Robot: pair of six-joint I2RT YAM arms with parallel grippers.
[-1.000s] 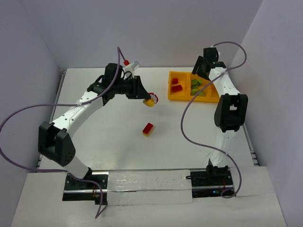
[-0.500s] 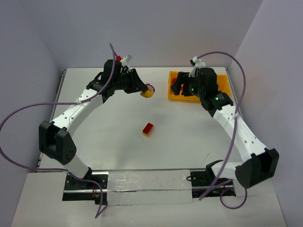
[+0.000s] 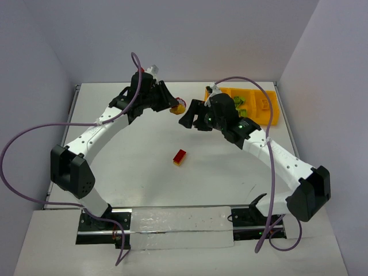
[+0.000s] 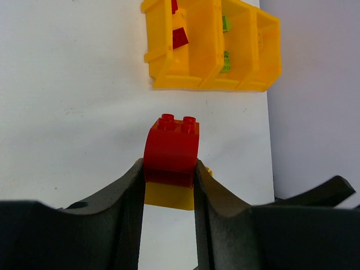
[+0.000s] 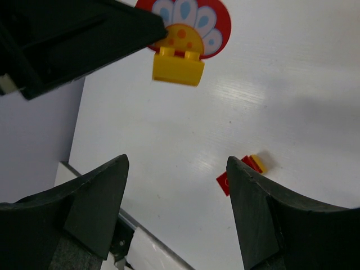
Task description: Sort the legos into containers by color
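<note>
Two stacked bricks, a red-on-yellow stack, sit pinched between the fingers of the left pincer, in the air left of the tray. The right pincer is spread wide with nothing between its fingers, just beside the stack and facing it. A loose red-and-yellow pair lies mid-worktop, well apart from both pincers. The worktop is plain white, with the tray at its far right; pale lilac-grey walls on three sides, purple cables looping off both arms. Left wrist view shows red bricks in the tray's left compartment and green bricks in the middle one; the top view hides the left compartment behind the right arm. The right wrist view and the top view both show a red disc with pale petals behind the stack's yellow brick.
</note>
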